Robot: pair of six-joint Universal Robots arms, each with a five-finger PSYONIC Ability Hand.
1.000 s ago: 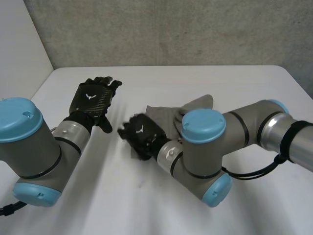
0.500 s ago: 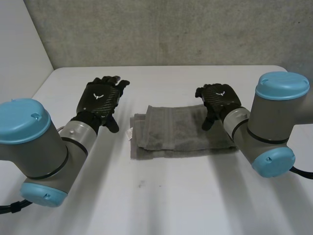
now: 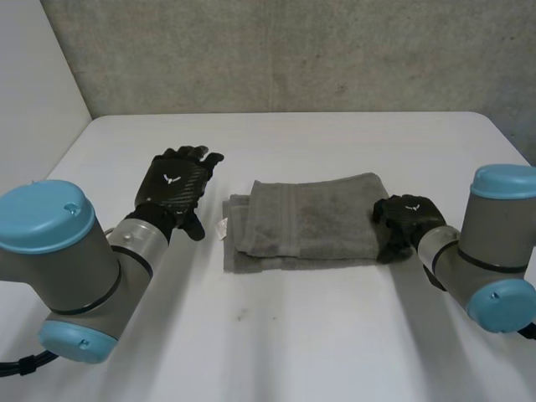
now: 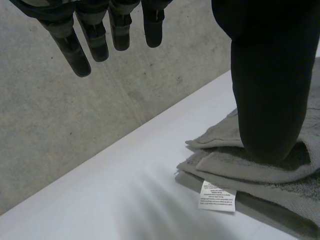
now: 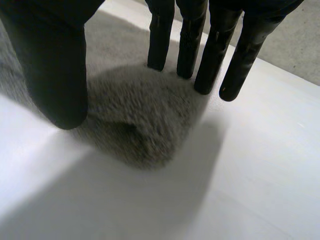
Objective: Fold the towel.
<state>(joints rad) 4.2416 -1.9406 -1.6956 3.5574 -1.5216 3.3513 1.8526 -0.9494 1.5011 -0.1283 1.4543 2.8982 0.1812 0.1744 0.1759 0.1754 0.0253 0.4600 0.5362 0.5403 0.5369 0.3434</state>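
A grey towel (image 3: 306, 219) lies folded in a flat band in the middle of the white table (image 3: 276, 335). Its layered end with a white label (image 3: 223, 228) points toward my left hand (image 3: 174, 186). That hand hovers open beside this end, fingers (image 4: 95, 35) straight and the thumb (image 4: 270, 75) over the towel's corner (image 4: 260, 172), holding nothing. My right hand (image 3: 406, 219) is at the towel's opposite end. There its straight fingers (image 5: 187, 35) and spread thumb (image 5: 55, 65) stand on either side of a raised corner of the towel (image 5: 140, 115), without a pinch.
A grey concrete wall (image 3: 293, 50) runs behind the table's far edge. Bare white tabletop lies in front of the towel and to both sides. Both arms (image 3: 75, 260) reach in from the near corners.
My right hand has swung from the towel's left end across to its right end. The lifted flap now lies flat. The left hand has barely shifted.
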